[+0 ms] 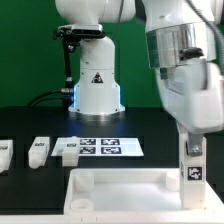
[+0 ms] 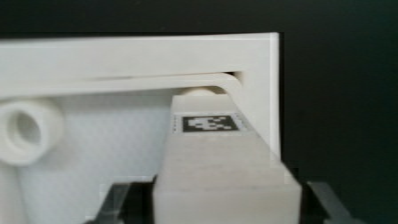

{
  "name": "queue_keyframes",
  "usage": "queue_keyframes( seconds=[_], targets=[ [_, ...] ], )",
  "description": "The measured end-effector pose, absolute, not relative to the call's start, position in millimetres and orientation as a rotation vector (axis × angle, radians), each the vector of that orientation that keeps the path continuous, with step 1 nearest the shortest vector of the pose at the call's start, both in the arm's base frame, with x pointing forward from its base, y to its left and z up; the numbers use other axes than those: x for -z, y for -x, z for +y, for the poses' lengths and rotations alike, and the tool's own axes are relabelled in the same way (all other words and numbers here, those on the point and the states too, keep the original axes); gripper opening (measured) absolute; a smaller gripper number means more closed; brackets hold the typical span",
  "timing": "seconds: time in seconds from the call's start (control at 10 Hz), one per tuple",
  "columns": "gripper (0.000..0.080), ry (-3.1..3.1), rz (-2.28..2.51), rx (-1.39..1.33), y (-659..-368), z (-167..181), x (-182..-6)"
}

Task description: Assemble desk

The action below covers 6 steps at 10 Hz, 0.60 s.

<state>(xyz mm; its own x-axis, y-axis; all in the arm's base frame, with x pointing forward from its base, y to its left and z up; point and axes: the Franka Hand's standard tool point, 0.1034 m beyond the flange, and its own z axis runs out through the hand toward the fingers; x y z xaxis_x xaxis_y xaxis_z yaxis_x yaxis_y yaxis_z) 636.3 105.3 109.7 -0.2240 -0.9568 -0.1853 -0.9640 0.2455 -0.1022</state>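
- My arm [image 1: 185,70] reached straight down, with the gripper [image 2: 222,205] pinching one tagged leg [image 2: 222,150] upright.
- Directly below the gripper, the leg's end met a corner of the tabletop [image 1: 120,188].
- Loose legs [image 1: 38,150] and the marker board [image 1: 100,148] lay well aside on the black table [image 1: 25,125], before a green backdrop [image 1: 30,50].

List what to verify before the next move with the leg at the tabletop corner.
1. Grip on leg: ok. The gripper is shut on the leg, a finger on each side.
2. Leg tip at a tabletop corner: ok. In the wrist view it meets the corner by the rim.
3. Tip seated in the socket: cannot tell. The leg hides the joint.
4. Leg upright: ok in the exterior view.
5. Loose legs out of the way: ok. They lie apart from the tabletop, at the exterior view's left.
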Motion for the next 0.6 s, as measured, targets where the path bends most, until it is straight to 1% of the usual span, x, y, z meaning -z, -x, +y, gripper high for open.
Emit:
queue_keyframes(
  seconds=[0.2, 0.3, 0.4, 0.5, 0.6],
  targets=[
    [0.0287, 1.967, 2.176, -0.023, -636.6, 105.8, -109.7],
    [0.0456, 2.220, 1.916, 0.018, -636.7, 110.0, -110.0],
    [0.0609, 2.392, 1.701, 0.026, -633.8, 116.0, -108.3],
    [0.0609, 2.471, 1.588, 0.024, -631.7, 118.5, -107.2],
    [0.0638, 2.503, 1.542, 0.034, -632.3, 116.6, -107.3]
  ],
)
